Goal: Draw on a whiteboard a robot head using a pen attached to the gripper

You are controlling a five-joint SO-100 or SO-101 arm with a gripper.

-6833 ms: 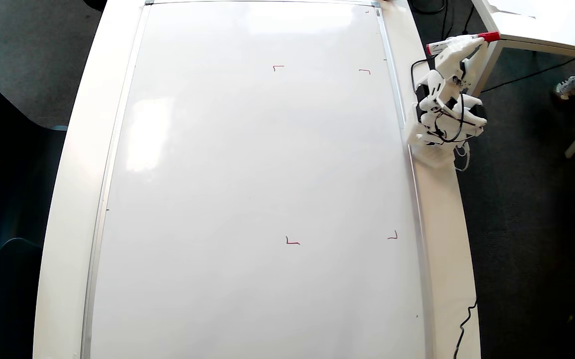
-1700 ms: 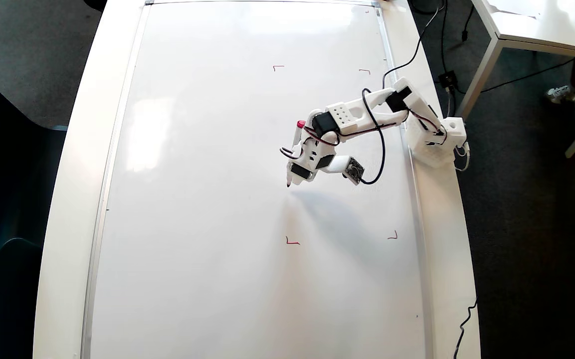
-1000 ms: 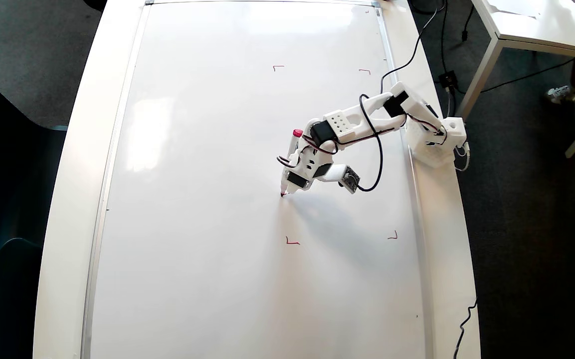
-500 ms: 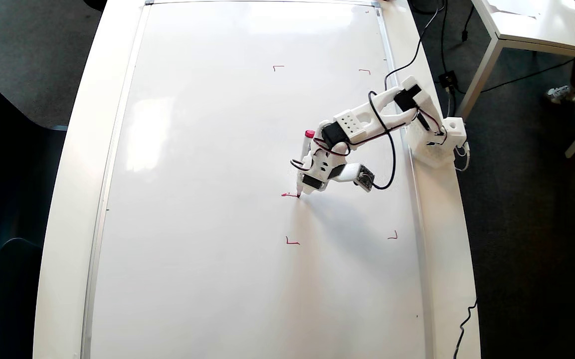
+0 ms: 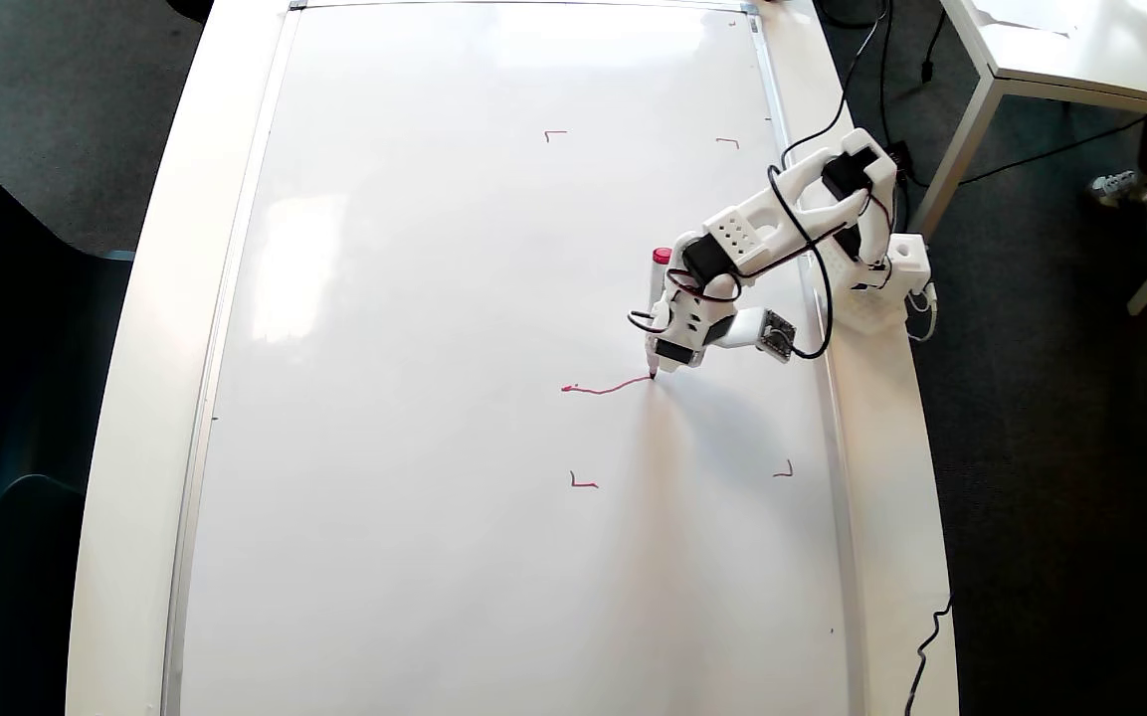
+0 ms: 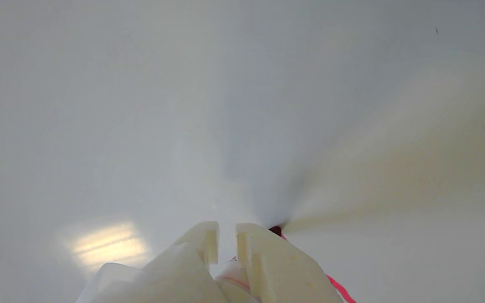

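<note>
- The gripper (image 5: pixel 660 364) carries the pen (image 5: pixel 655 316), whose tip touches the whiteboard (image 5: pixel 414 298).
- Whether its fingers pinch the pen, I cannot tell.
- The red line (image 5: pixel 605 386) is one stroke, trailing left.

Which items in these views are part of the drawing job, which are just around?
Part of the job:
- whiteboard
- pen, tip on the board
- gripper
- red line, the first stroke drawn
- four red corner marks

Just around:
- second white table
- floor cables

Overhead high; wrist close on whiteboard (image 5: pixel 434 398)
</note>
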